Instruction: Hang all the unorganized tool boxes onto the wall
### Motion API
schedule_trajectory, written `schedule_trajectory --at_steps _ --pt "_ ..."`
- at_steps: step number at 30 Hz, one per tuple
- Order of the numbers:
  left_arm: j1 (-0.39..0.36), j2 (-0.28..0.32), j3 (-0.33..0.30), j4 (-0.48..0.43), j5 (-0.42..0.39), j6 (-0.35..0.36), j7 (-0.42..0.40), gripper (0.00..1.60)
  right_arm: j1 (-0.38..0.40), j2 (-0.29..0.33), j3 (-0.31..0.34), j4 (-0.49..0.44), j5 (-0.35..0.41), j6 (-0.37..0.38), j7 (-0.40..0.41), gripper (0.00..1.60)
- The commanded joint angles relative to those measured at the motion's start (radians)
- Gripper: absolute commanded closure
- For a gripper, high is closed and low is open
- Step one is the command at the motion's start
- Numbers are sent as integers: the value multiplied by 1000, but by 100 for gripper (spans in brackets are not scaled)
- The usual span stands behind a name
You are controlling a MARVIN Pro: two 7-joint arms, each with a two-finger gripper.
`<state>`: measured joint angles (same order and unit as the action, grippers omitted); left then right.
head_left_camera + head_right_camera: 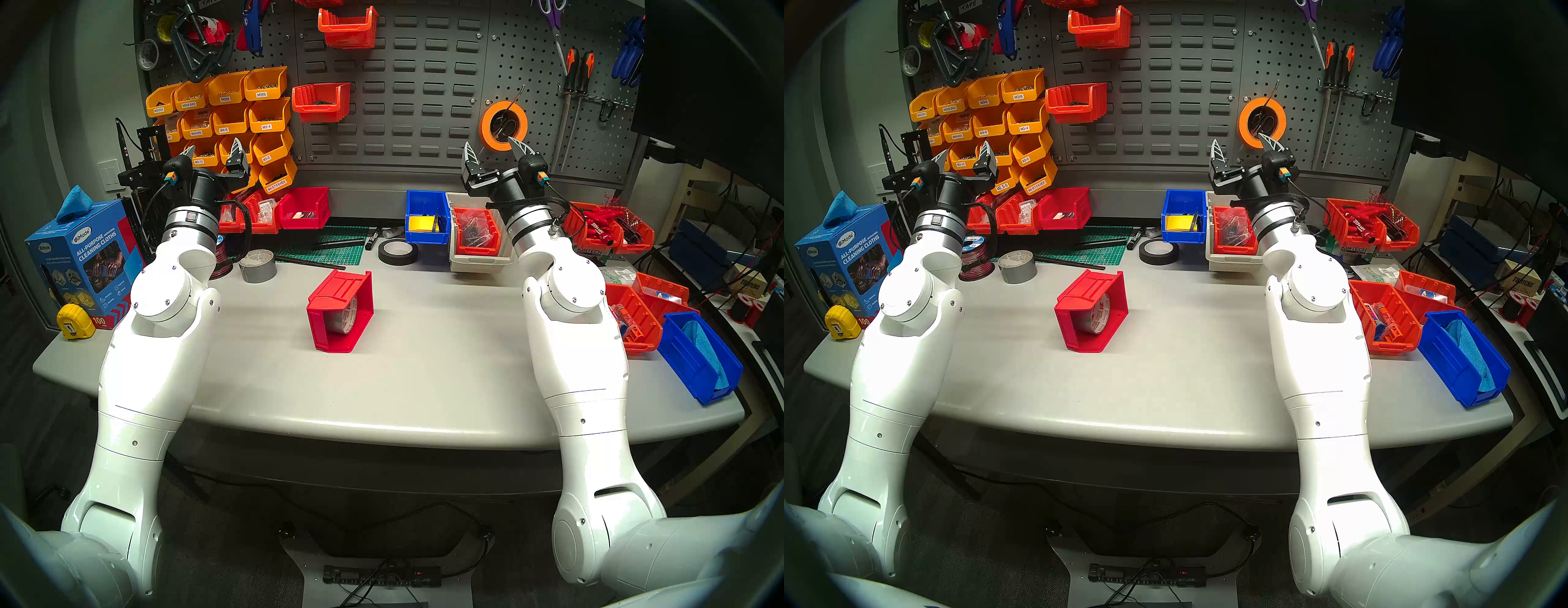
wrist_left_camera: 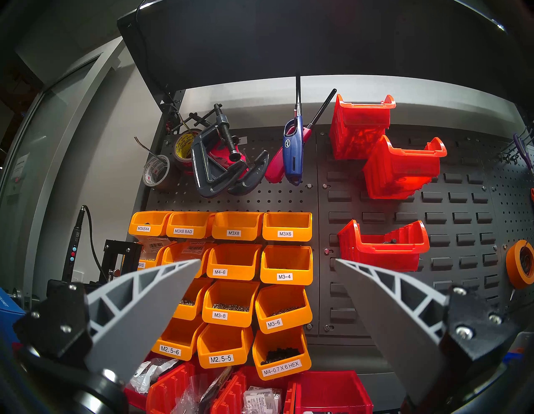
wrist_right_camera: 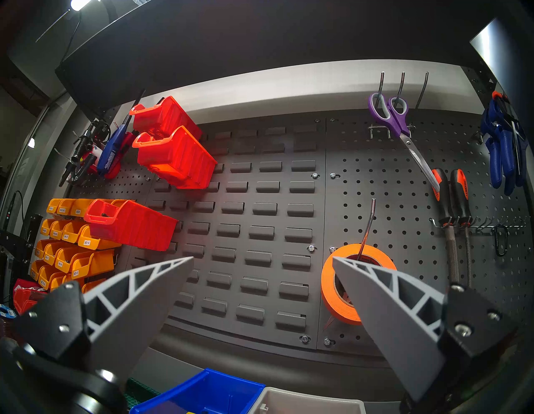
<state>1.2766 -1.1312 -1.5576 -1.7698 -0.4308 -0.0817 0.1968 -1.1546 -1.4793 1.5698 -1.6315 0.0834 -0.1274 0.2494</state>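
Readable labels and brands

Beyond the left gripper [image 2: 267, 260], yellow bins [image 2: 284, 231] read M3X6, M3-4, M2.5-5; left of it, a blue box [image 1: 85, 259] reads "ALL-PURPOSE CLEANING CLOTHS".

A pale grey tabletop [image 1: 424, 382] carries a bright red plastic bin [image 1: 339, 312] tipped on its side, below and between both raised grippers.

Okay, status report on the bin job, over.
Left gripper and right gripper open, empty, raised. Red bin on its side on the table, tape roll inside. Slotted wall panel has free rows; path clear.
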Motion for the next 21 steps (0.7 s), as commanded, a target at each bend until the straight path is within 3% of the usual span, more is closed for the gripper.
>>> schedule_trajectory --at_steps 1,10,21 --pt "-8 0 -1 -6 0 -1 1 0 5 0 1 -10 0 0 -1 0" --pt "-8 16 13 2 37 -42 -17 0 5 0 1 -10 0 -1 -1 0" --pt "118 84 -57 -100 40 -38 -51 0 6 0 1 -9 0 -1 0 0"
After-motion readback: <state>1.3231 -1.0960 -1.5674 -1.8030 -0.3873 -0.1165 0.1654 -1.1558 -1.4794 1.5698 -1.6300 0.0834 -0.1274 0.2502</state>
